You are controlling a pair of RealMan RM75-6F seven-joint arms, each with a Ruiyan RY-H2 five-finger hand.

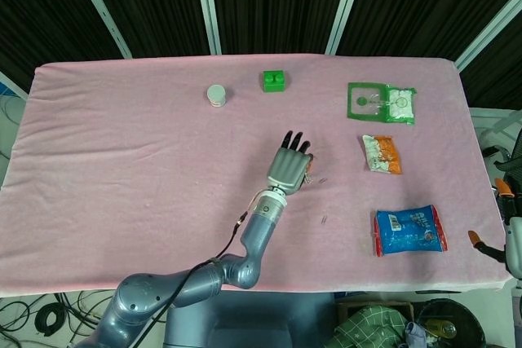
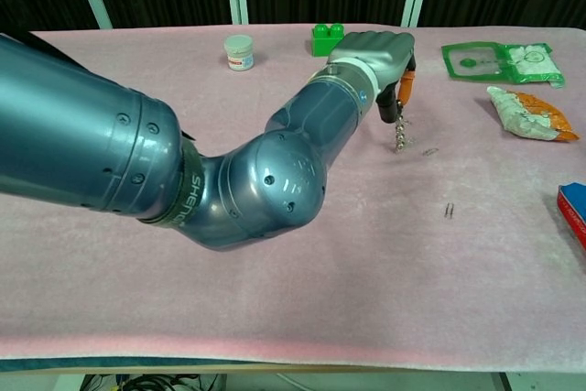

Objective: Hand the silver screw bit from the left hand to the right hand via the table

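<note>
My left hand (image 1: pixel 289 167) (image 2: pixel 377 50) reaches over the middle of the pink table, right of centre. It pinches the silver screw bit (image 2: pixel 400 133) under an orange fingertip. The bit hangs straight down with its lower tip just above or at the cloth, next to a paper clip (image 2: pixel 428 151). In the head view the hand hides most of the bit. My right hand (image 1: pixel 507 234) shows only at the far right edge, off the table, with orange fingertips apart and nothing in it.
A green brick (image 1: pixel 273 81) and a small white jar (image 1: pixel 216 94) stand at the back. A green packet (image 1: pixel 379 103), an orange snack bag (image 1: pixel 381 153) and a blue bag (image 1: pixel 409 231) lie on the right. Another paper clip (image 2: pixel 448 211) lies in front of the bit.
</note>
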